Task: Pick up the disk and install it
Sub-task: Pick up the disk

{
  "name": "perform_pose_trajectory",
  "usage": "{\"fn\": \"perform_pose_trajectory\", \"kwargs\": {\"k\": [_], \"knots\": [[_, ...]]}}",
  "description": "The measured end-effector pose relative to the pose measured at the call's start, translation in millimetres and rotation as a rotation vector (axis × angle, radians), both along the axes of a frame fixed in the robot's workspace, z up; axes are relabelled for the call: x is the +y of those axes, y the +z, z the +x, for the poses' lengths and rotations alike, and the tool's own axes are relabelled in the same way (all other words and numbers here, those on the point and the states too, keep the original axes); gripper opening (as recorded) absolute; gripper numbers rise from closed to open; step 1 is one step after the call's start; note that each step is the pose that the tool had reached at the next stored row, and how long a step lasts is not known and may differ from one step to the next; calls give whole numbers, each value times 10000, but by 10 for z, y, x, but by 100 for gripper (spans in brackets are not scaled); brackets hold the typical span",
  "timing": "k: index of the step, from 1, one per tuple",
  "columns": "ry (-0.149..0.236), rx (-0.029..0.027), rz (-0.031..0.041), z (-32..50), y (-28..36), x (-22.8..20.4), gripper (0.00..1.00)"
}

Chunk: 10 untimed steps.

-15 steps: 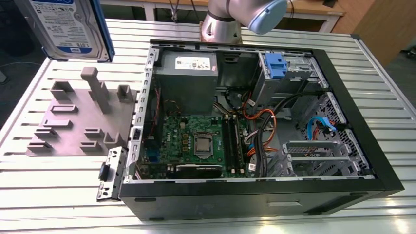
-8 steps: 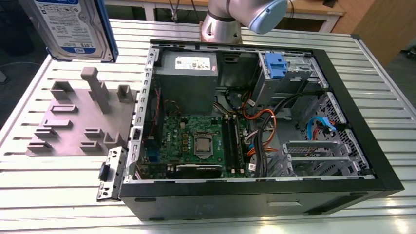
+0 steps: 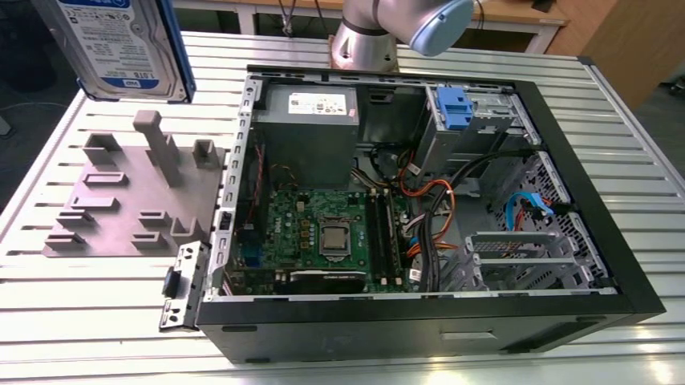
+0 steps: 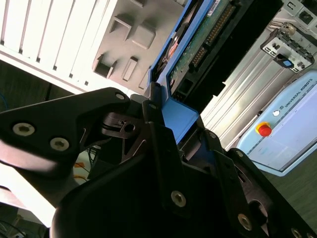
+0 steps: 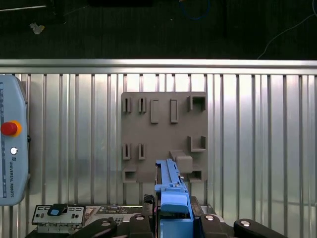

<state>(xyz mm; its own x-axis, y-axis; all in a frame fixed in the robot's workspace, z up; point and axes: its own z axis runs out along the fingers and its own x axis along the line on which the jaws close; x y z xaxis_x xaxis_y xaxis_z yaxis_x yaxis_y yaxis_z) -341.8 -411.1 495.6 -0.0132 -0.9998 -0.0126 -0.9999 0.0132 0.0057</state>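
1. While it hung above the far part of the slatted aluminium bench [image 3: 86, 321] at the exterior view's left, the flat rectangular silver metal disk [image 3: 120, 48], with its white-and-blue label and blue plastic carrier frame, stood upright, clear of everything beneath it, its label facing the camera.
2. In both wrist views the black end effector [image 4: 178, 126] [image 5: 173, 225] was clamped shut on the disk's blue frame, with a finger pressed to either side. The second wrist view showed the green circuit board on the disk's underside.
3. A grey moulded fixture plate [image 3: 128, 204] [image 5: 163, 134] with slots and upright posts lay flat on the bench below the disk, well apart from it.
4. An open black desktop computer case [image 3: 428, 321] lay on its side just beside the plate, on the exterior view's right. Inside it were a green motherboard [image 3: 321, 233], a grey box-shaped power supply [image 3: 310, 108] and a small blue plastic clip [image 3: 455, 108] at the far drive bay.
5. The silver base of the robot arm [image 3: 370, 40] stood beyond the case's far wall.
6. A pale control pendant [image 5: 10, 148] [image 4: 282, 134] with a red button rested on the bench.
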Motion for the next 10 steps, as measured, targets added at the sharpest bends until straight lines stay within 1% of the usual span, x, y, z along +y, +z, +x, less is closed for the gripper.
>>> {"fn": "perform_pose_trajectory", "kwargs": {"k": [3,5,10], "knots": [[0,2,-1,4,-2,-4,37],[1,0,0,14,-10,-30,37],[0,7,-1,109,-11,-43,37]]}}
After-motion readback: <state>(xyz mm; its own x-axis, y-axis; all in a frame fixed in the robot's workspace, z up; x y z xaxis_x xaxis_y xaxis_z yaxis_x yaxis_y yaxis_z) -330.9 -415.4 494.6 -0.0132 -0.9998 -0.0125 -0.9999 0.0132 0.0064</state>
